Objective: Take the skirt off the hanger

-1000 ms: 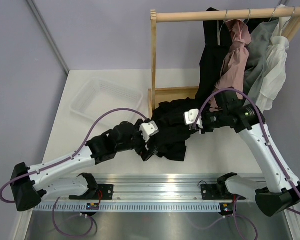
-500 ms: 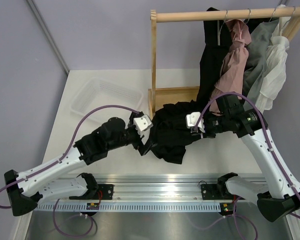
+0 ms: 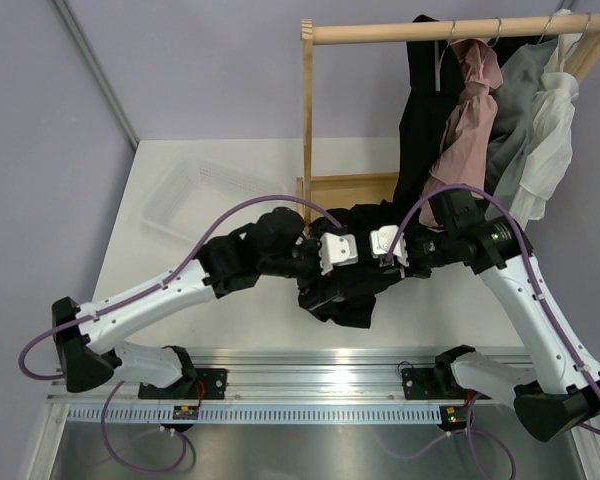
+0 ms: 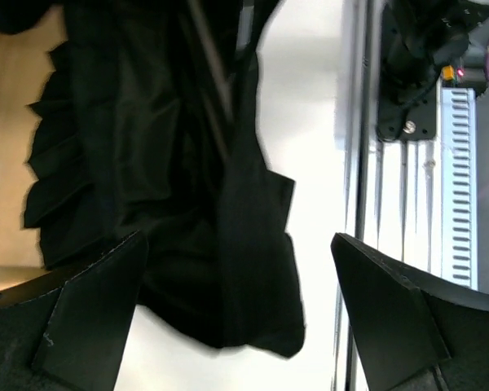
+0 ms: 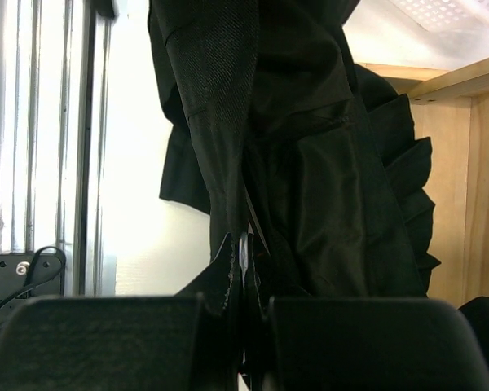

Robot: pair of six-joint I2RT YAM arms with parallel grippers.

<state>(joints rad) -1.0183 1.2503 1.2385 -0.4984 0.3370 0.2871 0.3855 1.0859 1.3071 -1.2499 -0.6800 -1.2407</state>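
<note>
right jaws tight on skirt (image 3: pixel 342 298), near-far

bright, even overhead light. glare on the metal rail (image 3: pixel 330 385); table (image 4: pixel 310 98) blown white, skirt (image 4: pixel 147 163) crushed black.

1. The left arm (image 3: pixel 150 305) and the right arm (image 3: pixel 530 300) pair white link shells with black joint housings.
2. A purple cable (image 3: pixel 270 199) loops beside each arm.
3. A white camera block (image 3: pixel 337 250) caps each wrist.
4. The left gripper (image 4: pixel 236 240) has fingers (image 4: pixel 90 326) shaped as broad matte-black wedges; the right gripper (image 5: pixel 244 269) has blocky black ones.
5. A black base mount (image 4: pixel 407 81) carries a silver screw (image 4: pixel 407 126) and a small red light (image 4: pixel 459 73).
</note>
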